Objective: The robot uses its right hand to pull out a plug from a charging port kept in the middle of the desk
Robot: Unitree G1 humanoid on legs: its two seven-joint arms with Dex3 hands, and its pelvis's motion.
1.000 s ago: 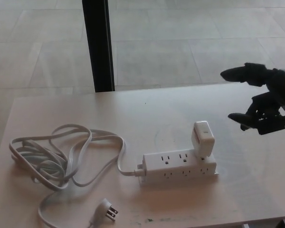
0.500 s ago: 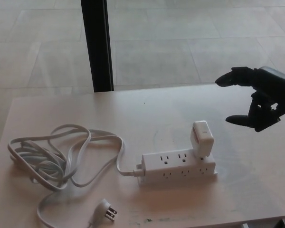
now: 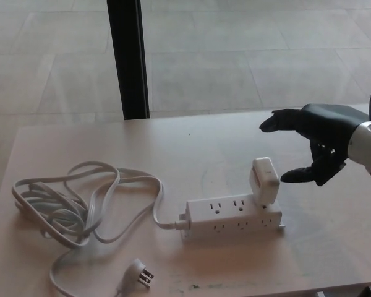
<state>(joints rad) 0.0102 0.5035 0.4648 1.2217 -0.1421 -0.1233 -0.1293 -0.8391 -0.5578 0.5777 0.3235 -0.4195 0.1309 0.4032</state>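
Upright plug (image 3: 263, 180) (slightly tilted)

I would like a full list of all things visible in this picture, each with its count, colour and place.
power strip: one, white, middle of the desk, towards the front edge
charger plug: one, white, standing in the right end of the power strip
cord: one, white, looped on the left of the desk, joined to the strip's left end
wall plug: one, white, at the cord's free end, near the front edge
desk: one, light wood
post: one, black, upright behind the desk
floor: pale tiles, beyond the desk
right hand: one, black, open, above and right of the charger plug, not touching it
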